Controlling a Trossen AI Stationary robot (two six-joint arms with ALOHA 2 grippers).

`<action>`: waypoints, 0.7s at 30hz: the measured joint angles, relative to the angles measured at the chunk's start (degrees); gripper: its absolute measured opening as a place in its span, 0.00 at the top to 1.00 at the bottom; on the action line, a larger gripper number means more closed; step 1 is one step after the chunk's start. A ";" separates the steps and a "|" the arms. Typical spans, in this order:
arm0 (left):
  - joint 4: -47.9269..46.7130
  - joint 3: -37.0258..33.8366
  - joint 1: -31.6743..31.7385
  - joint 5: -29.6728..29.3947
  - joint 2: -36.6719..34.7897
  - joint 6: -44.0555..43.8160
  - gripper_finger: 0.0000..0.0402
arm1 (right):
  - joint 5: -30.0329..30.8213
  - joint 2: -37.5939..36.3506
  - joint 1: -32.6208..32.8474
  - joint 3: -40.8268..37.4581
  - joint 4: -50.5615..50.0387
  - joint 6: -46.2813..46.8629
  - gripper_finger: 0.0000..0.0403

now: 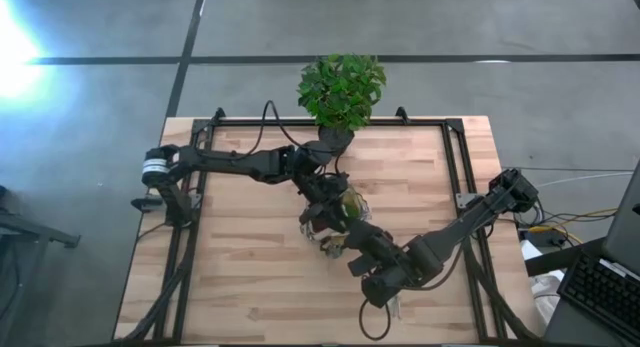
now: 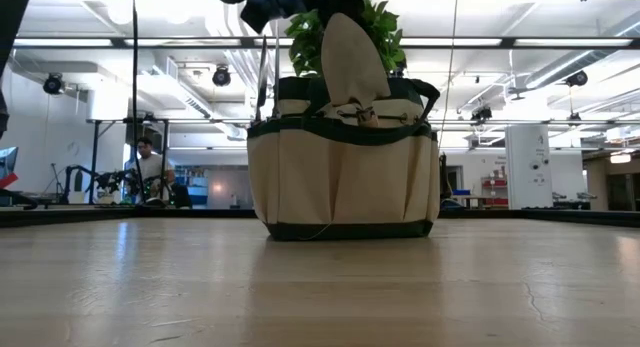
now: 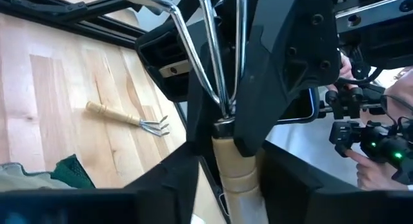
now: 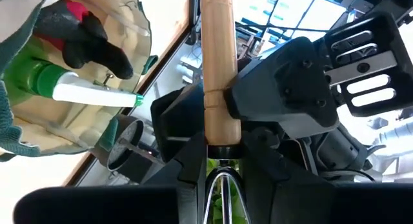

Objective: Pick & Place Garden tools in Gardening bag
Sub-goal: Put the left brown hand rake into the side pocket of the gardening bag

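The khaki gardening bag (image 2: 342,167) with dark green trim stands on its base mid-table (image 1: 352,205). A silver trowel blade (image 2: 352,57) sticks up from it. A green spray bottle (image 4: 71,88) and a red item (image 4: 76,10) lie inside. My left gripper (image 1: 318,215) and my right gripper (image 1: 340,243) meet above the bag, the left closing and the right shut on one wooden-handled hand rake (image 3: 227,121) held off the table. A second wooden-handled rake (image 3: 129,119) lies flat on the table. My left gripper is closing on the rake's wooden handle (image 3: 235,175) between its two fingers, close to the metal neck. The silver tines (image 3: 193,50) point away from the wrist. The rake is clear of the table. My right gripper pinches the same rake at the dark collar and wire neck (image 4: 222,161), just below the handle's end, coming from the opposite side. The wooden handle (image 4: 216,56) runs away from the wrist, past my left gripper's finger (image 4: 277,101).
A leafy potted plant (image 1: 341,87) stands at the table's far edge, right behind the bag. A black frame (image 1: 455,167) runs round the tabletop. Bare wood lies to the bag's left and near side. A person (image 2: 150,172) sits far off in the room.
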 joint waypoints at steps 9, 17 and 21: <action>-0.97 -0.11 0.04 0.07 -0.07 -0.77 0.81 | 0.01 0.09 -0.07 -0.22 -0.58 -1.68 0.86; -0.12 -0.11 -0.02 0.07 -0.07 1.61 0.82 | 0.56 -0.04 -0.12 -0.20 0.65 2.33 0.63; -0.11 -0.11 0.00 0.34 -0.09 1.30 0.82 | 4.54 -0.04 0.06 -0.20 0.19 4.64 0.55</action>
